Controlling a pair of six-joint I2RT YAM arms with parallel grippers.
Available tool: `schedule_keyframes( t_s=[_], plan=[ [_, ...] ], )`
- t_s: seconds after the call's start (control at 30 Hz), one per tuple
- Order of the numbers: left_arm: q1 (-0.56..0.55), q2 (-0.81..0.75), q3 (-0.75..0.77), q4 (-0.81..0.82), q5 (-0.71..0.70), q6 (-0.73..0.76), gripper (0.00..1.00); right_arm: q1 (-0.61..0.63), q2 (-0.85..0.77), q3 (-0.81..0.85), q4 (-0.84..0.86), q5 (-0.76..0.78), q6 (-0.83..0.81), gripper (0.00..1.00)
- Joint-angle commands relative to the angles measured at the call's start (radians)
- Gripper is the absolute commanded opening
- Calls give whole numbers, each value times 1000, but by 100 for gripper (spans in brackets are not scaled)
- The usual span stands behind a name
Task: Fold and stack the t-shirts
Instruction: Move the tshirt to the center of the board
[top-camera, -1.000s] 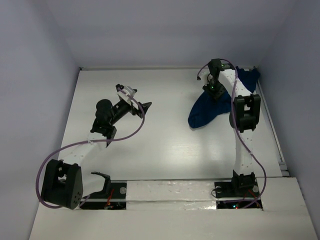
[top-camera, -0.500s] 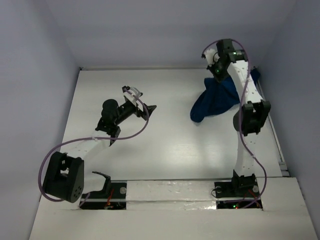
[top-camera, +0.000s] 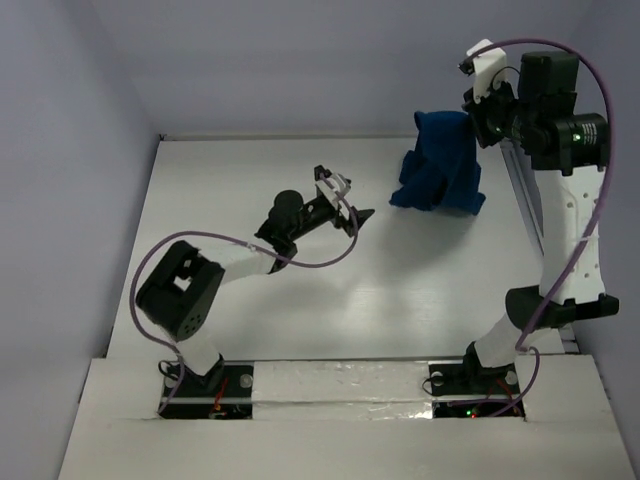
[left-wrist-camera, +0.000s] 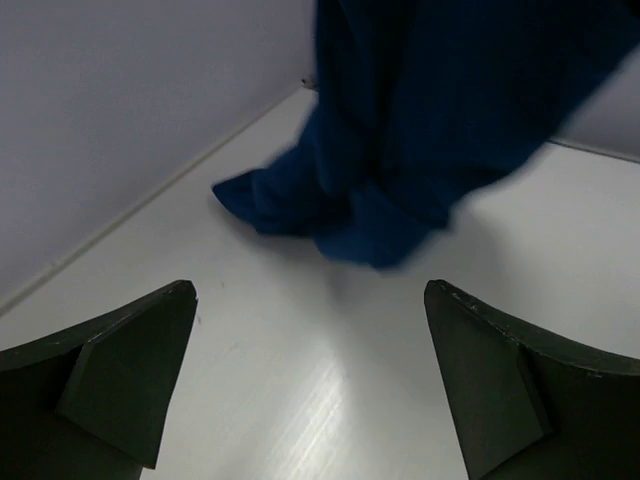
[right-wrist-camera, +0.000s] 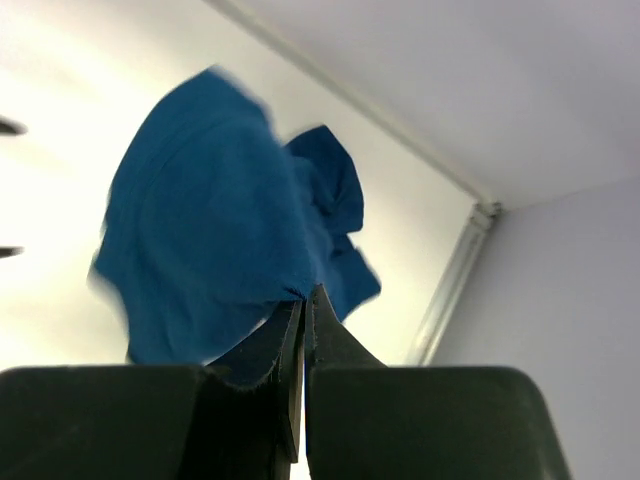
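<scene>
At the near edge the two arm bases sit bolted into a white strip, and a purple cable (top-camera: 290, 262) loops off the left arm. The desk (top-camera: 300, 310) ahead of them is white, smooth and faintly glossy, with fine lengthwise streaks in the left wrist view. Over its middle the left tool (top-camera: 358, 214) points toward the far right. Its two dark, wedge-shaped fingers are spread wide with nothing between them — only bare desk shows in the gap.

Beyond it, toward the far right corner, is the t-shirt (top-camera: 445, 165): soft dark navy-blue cloth, bunched rather than flat, hanging in long vertical folds that widen into a crumpled mass at the bottom. Its lowest folds seem to rest on the desk just short of the far wall, though that part is blurred. The top of the bundle is pinched by the right tool (top-camera: 472, 112), high above the desk on its white arm. In the right wrist view the two black fingers are pressed together with a bit of the blue fabric caught at their tips — the rest billows out in a rounded lobe. Plain matte lavender-grey walls (top-camera: 300, 70) close in the desk behind and at the sides.
</scene>
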Motion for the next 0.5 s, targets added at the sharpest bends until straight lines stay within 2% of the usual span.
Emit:
schedule_keyframes(
  t_s=[0.0, 0.1, 0.17, 0.23, 0.3, 0.37, 0.47],
  plan=[
    [-29, 88, 113, 257, -104, 21, 99, 1, 24, -51, -20, -57, 33, 0],
    [-97, 184, 169, 303, -214, 49, 99, 1, 17, -88, -11, -60, 38, 0],
    [-171, 226, 161, 335, -274, 124, 99, 1, 16, -82, -11, -59, 42, 0],
    [-225, 235, 85, 425, -279, 192, 99, 1, 24, -66, -20, -53, 47, 0],
    [-311, 244, -5, 592, -288, 274, 99, 1, 49, -33, -39, -45, 53, 0],
    [-387, 261, -38, 677, -357, 333, 99, 1, 72, -1, -46, -42, 64, 0],
    [-453, 304, -11, 661, -515, 460, 99, 1, 87, 20, -48, -34, 81, 0]
  ],
)
